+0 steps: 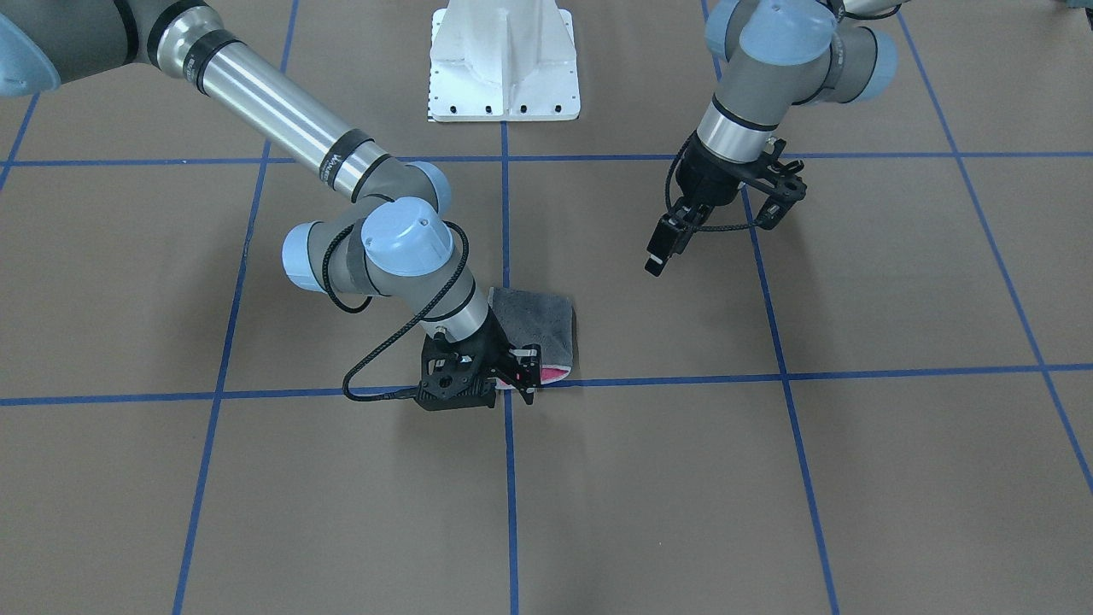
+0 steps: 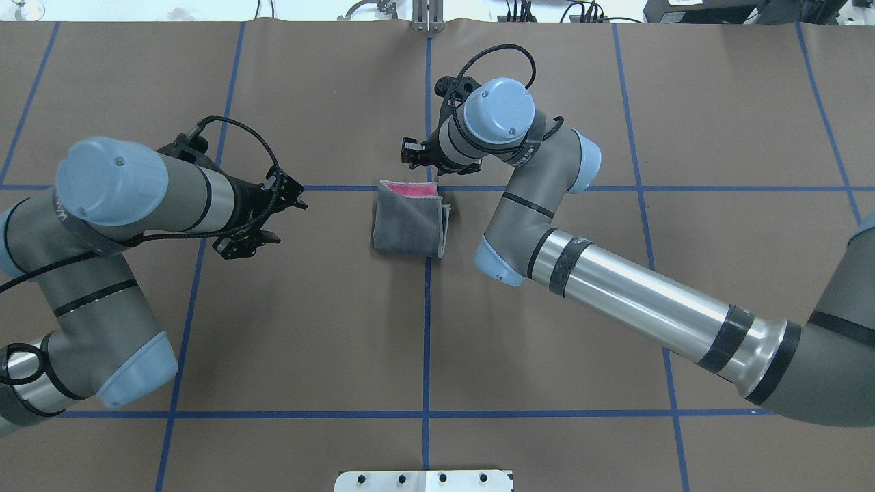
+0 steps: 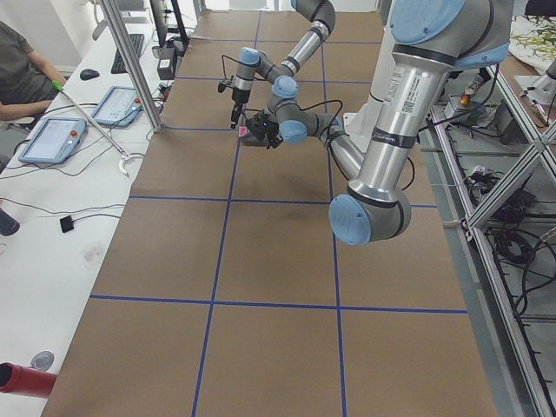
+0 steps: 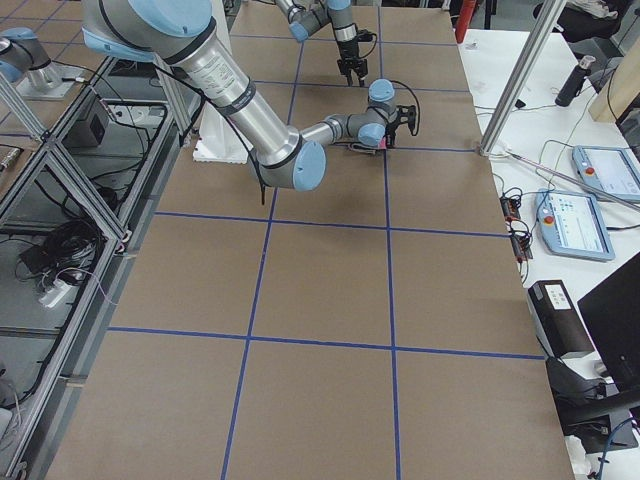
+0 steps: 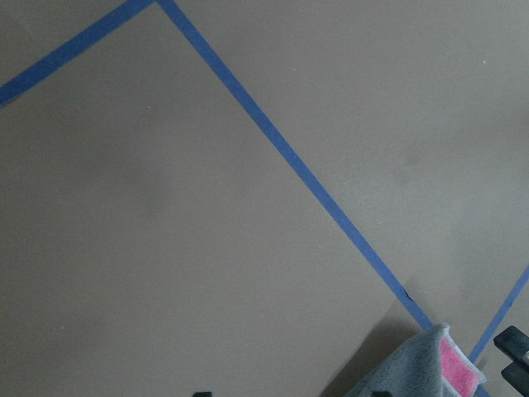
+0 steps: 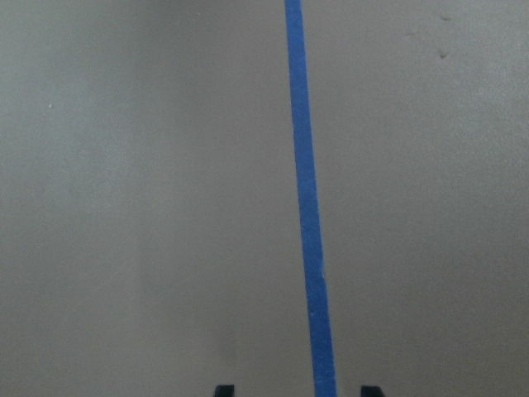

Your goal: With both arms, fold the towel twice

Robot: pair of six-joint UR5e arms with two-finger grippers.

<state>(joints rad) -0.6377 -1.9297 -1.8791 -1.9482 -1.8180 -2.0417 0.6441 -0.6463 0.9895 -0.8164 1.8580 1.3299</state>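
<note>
The towel (image 1: pixel 538 329) lies folded on the brown table, grey face up, with a pink strip showing along its edge far from the robot's base (image 2: pixel 409 190). My right gripper (image 1: pixel 524 383) is low at that pink edge. In the right wrist view its fingertips (image 6: pixel 223 390) stand apart with only table and blue tape between them, so it is open and empty. My left gripper (image 1: pixel 664 249) hangs above bare table, well apart from the towel, and it is open and empty. The left wrist view shows a corner of the towel (image 5: pixel 417 368).
The white pedestal base (image 1: pixel 504 68) stands at the table's robot side. Blue tape lines (image 2: pixel 426 328) grid the brown table cover. In the exterior left view an operator (image 3: pixel 22 69) and tablets sit at a side desk.
</note>
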